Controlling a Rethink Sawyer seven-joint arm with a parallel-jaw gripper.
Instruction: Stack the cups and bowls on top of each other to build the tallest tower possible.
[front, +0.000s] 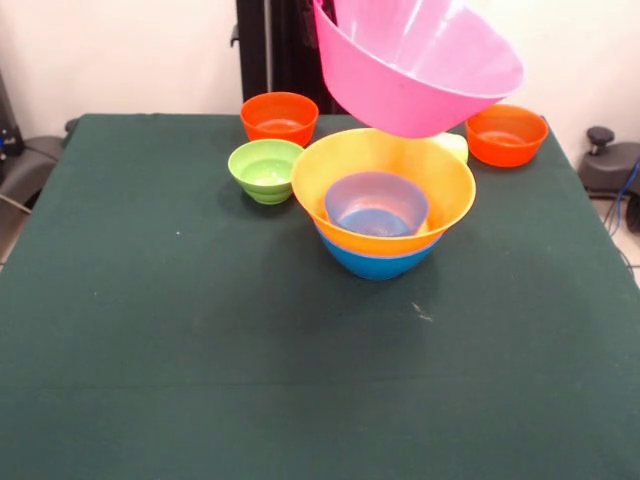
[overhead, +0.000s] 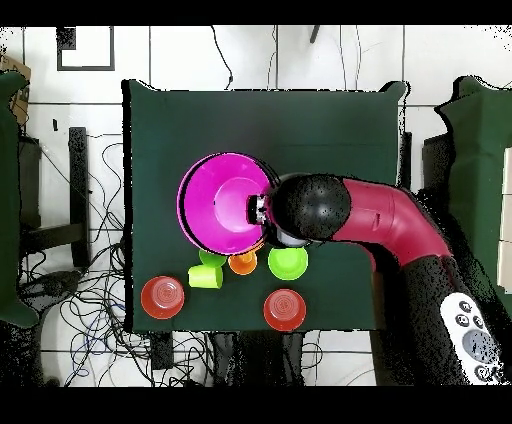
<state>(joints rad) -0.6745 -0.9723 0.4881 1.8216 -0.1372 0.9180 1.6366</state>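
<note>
Carrying the large pink bowl, the arm holds it tilted in the air above the tower. In the front view this bowl hangs at the tower's 12 o'clock, clear of it, mouth turned up and toward the camera. The tower is a yellow-orange bowl nested in a blue bowl, with a small blue bowl sitting inside the yellow-orange one.

In the overhead view the gripper meets the pink bowl's rim at its 3 o'clock edge. The jaws look clamped on that rim, though the wrist covers them.

Unstacked pieces in the front view: a small green bowl at the tower's 9 o'clock, just beside it, and two small orange bowls, one at 11 o'clock and one at 2 o'clock. A lime-yellow cup peeks out behind the yellow-orange rim; the overhead view also shows an orange cup and a green cup.

Step in hand, as judged: placing the pink bowl. The next move calls for levelling it, centring it over the yellow-orange rim, lowering, then releasing. The small blue bowl inside may stop it seating fully.
</note>
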